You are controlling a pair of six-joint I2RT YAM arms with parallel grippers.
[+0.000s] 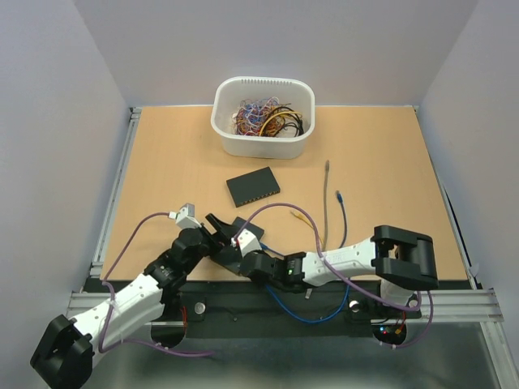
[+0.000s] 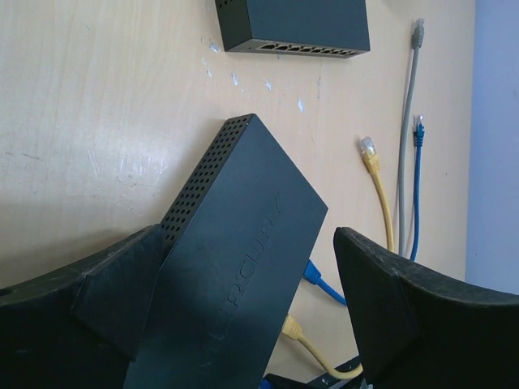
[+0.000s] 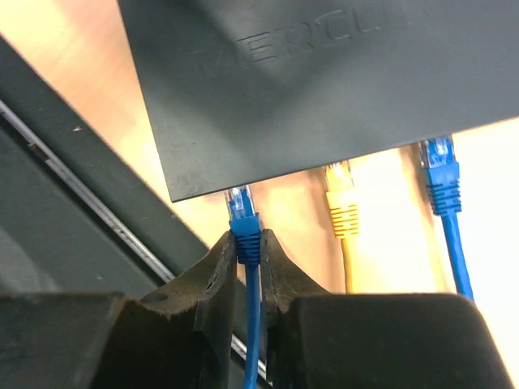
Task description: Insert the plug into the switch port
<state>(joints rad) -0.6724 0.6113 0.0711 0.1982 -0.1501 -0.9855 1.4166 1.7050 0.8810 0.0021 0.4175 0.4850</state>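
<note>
Half done with the pushing-in step: pinching the blue plug tight in the right gripper, tip just ahead at the edge of the switch, with the left gripper spread wide around that switch; next, push straight ahead, gently.

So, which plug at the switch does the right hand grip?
The blue plug at the corner of the switch; yellow plug and second blue plug are ungripped.

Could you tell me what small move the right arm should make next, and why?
Probably ease the right gripper straight forward: it pinches the blue plug, whose clear tip sits at the switch edge, and full seating cannot be confirmed.
</note>
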